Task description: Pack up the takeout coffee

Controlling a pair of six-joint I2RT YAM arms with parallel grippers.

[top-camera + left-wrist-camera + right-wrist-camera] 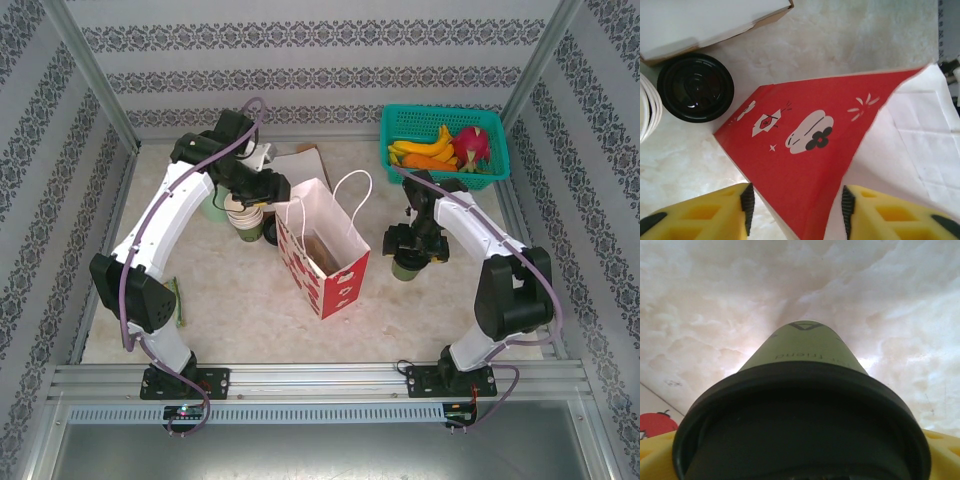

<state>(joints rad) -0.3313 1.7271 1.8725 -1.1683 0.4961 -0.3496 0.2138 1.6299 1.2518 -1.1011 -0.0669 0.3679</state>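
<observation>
Black-lidded takeout coffee (805, 355) sits between the right claw's open fingers at 3 o'clock of the red paper bag (325, 255), whose edge the released left claw (796, 205) straddles.

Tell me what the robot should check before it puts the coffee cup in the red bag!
1. Takeout coffee gripped by the right gripper: not yet.
2. Black lid seated on the cup: ok.
3. Red paper bag upright, mouth open: ok.
4. Left gripper open, astride the bag's wall, actually steadying it: cannot tell.
5. Table bare between cup and bag: ok.
</observation>
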